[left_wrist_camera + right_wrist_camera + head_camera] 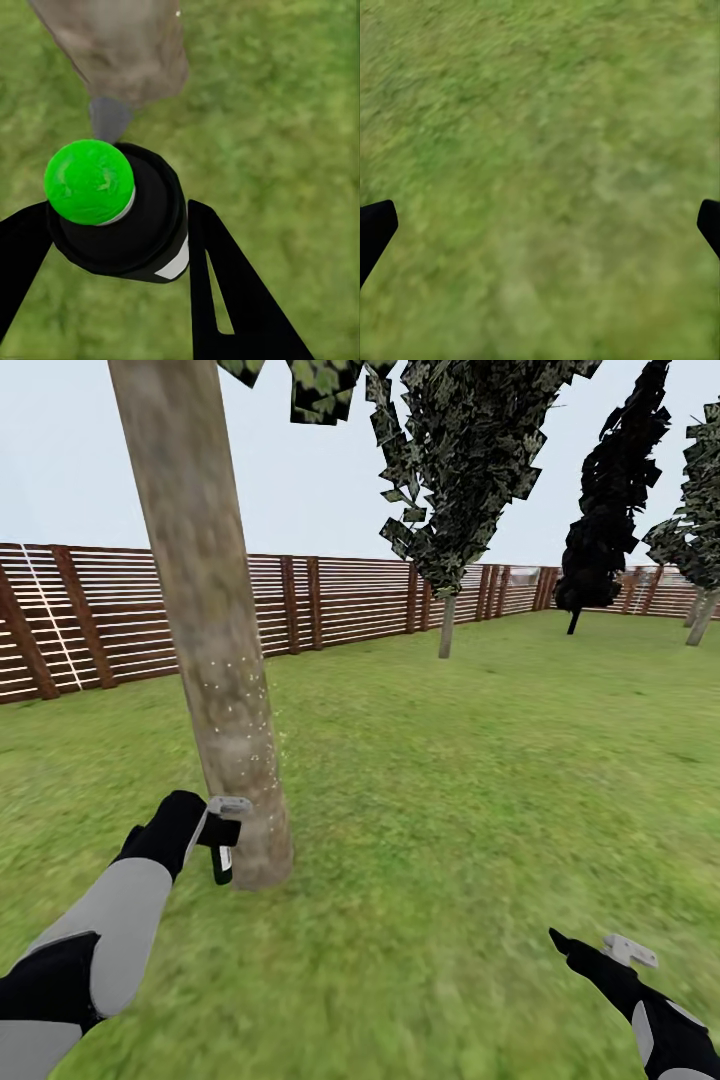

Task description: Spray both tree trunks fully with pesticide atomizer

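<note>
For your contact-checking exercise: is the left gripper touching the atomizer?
Touching. The left wrist view shows the left gripper with a finger pressed against each side of the atomizer, no gap.

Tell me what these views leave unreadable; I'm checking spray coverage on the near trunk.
- Tree trunk: far side hidden by the trunk itself; top cut off by the head view's edge.
- Pesticide atomizer: lower body hidden beneath its green cap in the left wrist view.
- Spray specks: too small to judge coverage.

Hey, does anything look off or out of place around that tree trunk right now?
Nothing is damaged or spilled. The one oddity is fine white specks on the tree trunk above the pesticide atomizer, held in the left gripper; probably spray.
</note>
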Robot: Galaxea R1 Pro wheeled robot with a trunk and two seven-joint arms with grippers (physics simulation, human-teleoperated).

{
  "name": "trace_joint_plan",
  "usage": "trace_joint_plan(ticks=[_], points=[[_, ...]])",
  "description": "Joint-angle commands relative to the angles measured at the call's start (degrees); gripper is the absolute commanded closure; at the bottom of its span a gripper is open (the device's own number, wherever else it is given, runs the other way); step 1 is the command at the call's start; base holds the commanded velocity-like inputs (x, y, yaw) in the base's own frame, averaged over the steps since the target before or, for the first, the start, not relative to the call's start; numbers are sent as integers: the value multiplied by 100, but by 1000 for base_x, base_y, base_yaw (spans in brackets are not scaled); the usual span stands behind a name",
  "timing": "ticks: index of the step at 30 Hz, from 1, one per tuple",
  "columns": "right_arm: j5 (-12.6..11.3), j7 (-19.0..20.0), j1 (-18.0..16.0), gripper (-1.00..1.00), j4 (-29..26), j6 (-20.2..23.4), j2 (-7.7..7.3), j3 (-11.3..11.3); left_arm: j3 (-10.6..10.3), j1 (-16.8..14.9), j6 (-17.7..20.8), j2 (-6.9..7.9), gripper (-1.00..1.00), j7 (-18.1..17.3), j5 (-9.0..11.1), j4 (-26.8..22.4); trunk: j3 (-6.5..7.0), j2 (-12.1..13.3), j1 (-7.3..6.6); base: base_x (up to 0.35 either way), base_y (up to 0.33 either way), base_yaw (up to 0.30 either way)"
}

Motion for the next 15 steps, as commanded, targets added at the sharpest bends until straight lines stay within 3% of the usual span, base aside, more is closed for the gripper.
trace_joint_plan(ticks=[1,4,8,13,15], points=[[0,0,0,-100,0,0,0,0,0,1,-23,7,100,0,2,101,0,0,0,11,-4,0],[0,0,0,-100,0,0,0,0,7,2,-201,16,100,4,-3,396,0,0,0,16,-1,0],[0,0,0,-100,0,0,0,0,9,2,-805,79,100,31,-5,926,0,0,0,229,0,0],[0,0,0,-100,0,0,0,0,14,171,-1311,218,100,93,-5,1027,0,0,0,53,0,0],[0,-2,0,-100,0,0,0,0,17,226,-1412,222,100,347,-1,1034,0,0,0,2,0,0]])
